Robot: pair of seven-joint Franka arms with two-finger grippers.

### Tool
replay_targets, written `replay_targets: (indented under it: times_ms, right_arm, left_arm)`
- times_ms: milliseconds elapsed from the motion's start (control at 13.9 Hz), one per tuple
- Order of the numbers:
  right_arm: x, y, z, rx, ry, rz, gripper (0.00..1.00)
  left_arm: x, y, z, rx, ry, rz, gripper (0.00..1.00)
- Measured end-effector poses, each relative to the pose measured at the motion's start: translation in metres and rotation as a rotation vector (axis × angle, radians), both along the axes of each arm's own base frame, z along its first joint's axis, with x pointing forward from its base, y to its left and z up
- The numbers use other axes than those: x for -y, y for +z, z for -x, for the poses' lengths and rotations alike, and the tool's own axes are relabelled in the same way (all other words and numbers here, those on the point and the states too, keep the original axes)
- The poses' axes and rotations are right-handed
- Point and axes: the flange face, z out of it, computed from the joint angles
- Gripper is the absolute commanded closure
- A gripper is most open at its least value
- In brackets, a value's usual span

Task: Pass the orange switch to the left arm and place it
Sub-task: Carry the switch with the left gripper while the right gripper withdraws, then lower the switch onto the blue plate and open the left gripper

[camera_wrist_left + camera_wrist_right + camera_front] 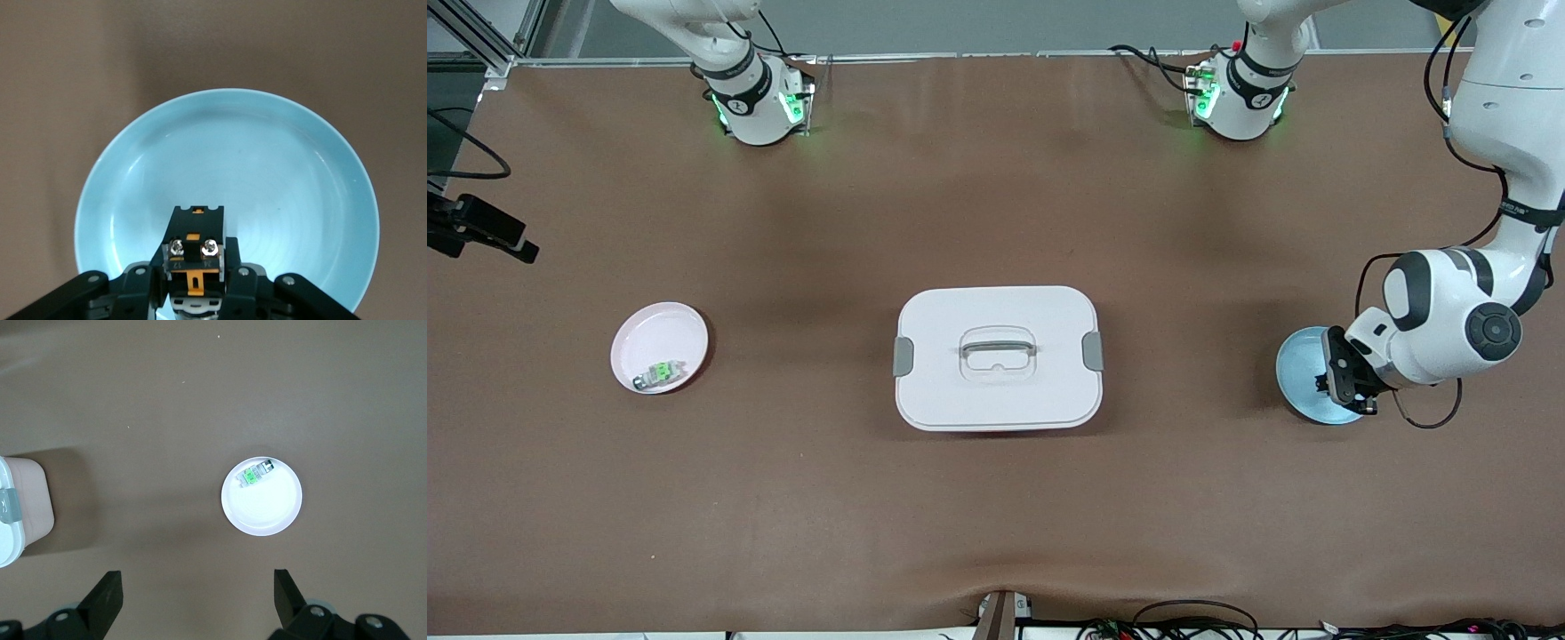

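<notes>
Tiny black orange-patched switch (194, 257) clamped in left gripper (195, 293) over pale blue round plate (280, 173); right gripper (197, 593) spread wide, waiting high above pink plate (267, 513); risk: switch tipping over on release onto blue plate.

- The orange switch (194, 257): tiny black block with orange patches and two screws, upright, pinched in the left gripper (193, 283) over the blue plate (267, 167); whether it touches the plate is unclear.
- The box (997, 357): white, lidded, grey end clips, mid-table.
</notes>
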Motion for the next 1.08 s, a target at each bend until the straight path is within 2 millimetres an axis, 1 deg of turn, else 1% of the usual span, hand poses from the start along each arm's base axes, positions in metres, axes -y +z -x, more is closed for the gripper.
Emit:
replay_targets:
  times_ms: [72,144,216,503,647,719,791,863,1079]
  right_arm:
    - [0.001,0.0,0.0,0.0,-0.002,0.0,0.0]
    - [0.001,0.0,0.0,0.0,-0.002,0.0,0.0]
    - [0.001,0.0,0.0,0.0,-0.001,0.0,0.0]
    - [-0.003,0.0,0.0,0.0,0.005,0.001,0.0]
    - [-0.003,0.0,0.0,0.0,0.009,0.005,0.0]
    - [-0.003,0.0,0.0,0.0,0.012,0.007,0.0]
    - [-0.003,0.0,0.0,0.0,0.015,0.008,0.0]
    - [-0.003,0.0,0.0,0.0,0.017,0.009,0.0]
    - [-0.003,0.0,0.0,0.0,0.02,0.01,0.0]
  left_arm:
    - [0.001,-0.003,0.002,-0.002,-0.004,-0.001,0.89]
    - [0.001,-0.003,0.003,0.0,-0.006,-0.002,0.64]
    - [0.002,-0.003,0.003,0.001,-0.008,-0.002,0.01]
    - [0.003,-0.006,0.005,0.0,-0.015,0.0,0.0]
    - [0.004,0.0,0.003,0.015,-0.017,-0.002,0.0]
    - [0.005,0.007,0.001,0.028,-0.007,-0.004,0.0]
    - [0.006,0.018,-0.003,0.046,0.018,-0.009,0.0]
    - [0.006,0.033,-0.007,0.071,0.053,-0.015,0.0]
    - [0.006,0.086,-0.013,0.15,0.182,-0.032,0.0]
